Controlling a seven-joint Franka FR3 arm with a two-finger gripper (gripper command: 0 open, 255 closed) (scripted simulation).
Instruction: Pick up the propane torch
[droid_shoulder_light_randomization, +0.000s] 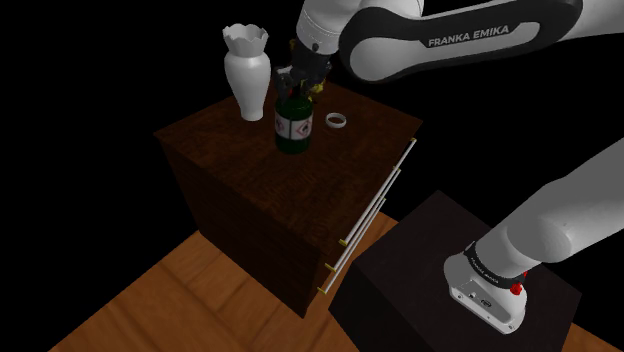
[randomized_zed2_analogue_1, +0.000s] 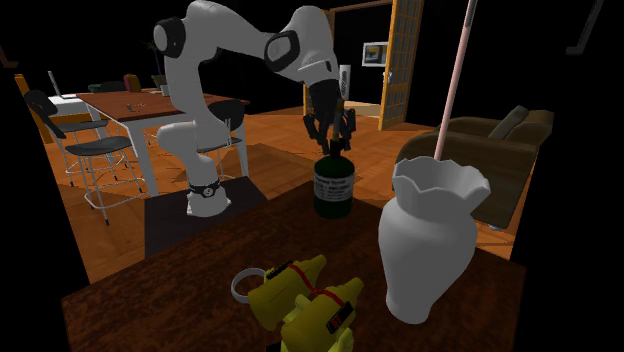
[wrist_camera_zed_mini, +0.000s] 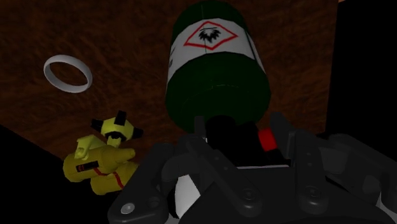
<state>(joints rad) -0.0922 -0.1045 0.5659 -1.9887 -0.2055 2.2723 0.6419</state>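
The shoulder view looks down from beside the stand (droid_shoulder_light_randomization: 430, 250), some way off, over the cabinet (droid_shoulder_light_randomization: 230, 190) and its drawer front. The second exterior view sits low and close at the cabinet top's opposite edge, facing the arm (randomized_zed2_analogue_1: 230, 35). The wrist view looks along the gripper (wrist_camera_zed_mini: 236, 127), very near. All three share the top around the green torch (droid_shoulder_light_randomization: 293, 128) and white ring (droid_shoulder_light_randomization: 337, 121).

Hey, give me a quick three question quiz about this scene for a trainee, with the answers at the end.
1. True or false: the white vase stands upright on the cabinet.
2. The torch has a tank that is: A red, B dark green, C yellow.
3. Which small white thing lies on the cabinet near the torch?
Key: 1 true; 2 B; 3 the ring.
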